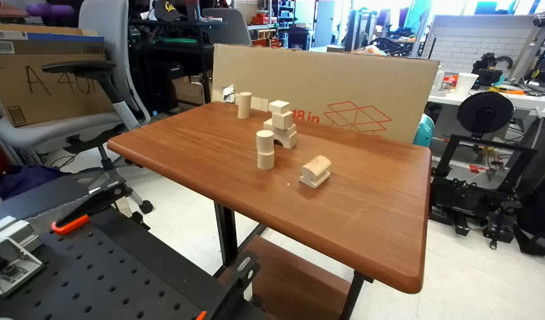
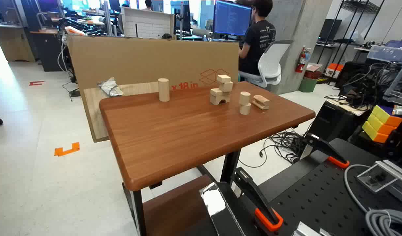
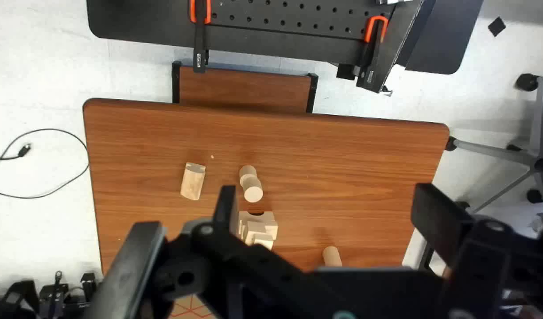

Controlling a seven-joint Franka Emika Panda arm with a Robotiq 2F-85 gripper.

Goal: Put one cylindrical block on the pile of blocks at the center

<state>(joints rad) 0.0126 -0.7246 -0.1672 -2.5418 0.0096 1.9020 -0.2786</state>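
Note:
Two short pale wooden cylindrical blocks stand stacked, the upper one (image 1: 264,141) on the lower one (image 1: 266,161); the stack also shows in an exterior view (image 2: 245,103) and in the wrist view (image 3: 252,188). A taller lone cylindrical block (image 1: 244,106) stands upright near the table's far edge, also seen in an exterior view (image 2: 163,90) and partly hidden in the wrist view (image 3: 331,256). The pile of blocks (image 1: 282,122), with an arch at its base, stands beside the stack (image 2: 220,92); my finger partly hides it (image 3: 259,228). My gripper (image 3: 324,195) is open and empty, high above the table.
A rounded wooden block on a flat piece (image 1: 316,171) lies on the table (image 1: 366,213). A cardboard panel (image 1: 326,84) stands along the far edge. A black perforated bench (image 1: 99,266) with clamps stands opposite. A chair (image 1: 63,111) is beside the table.

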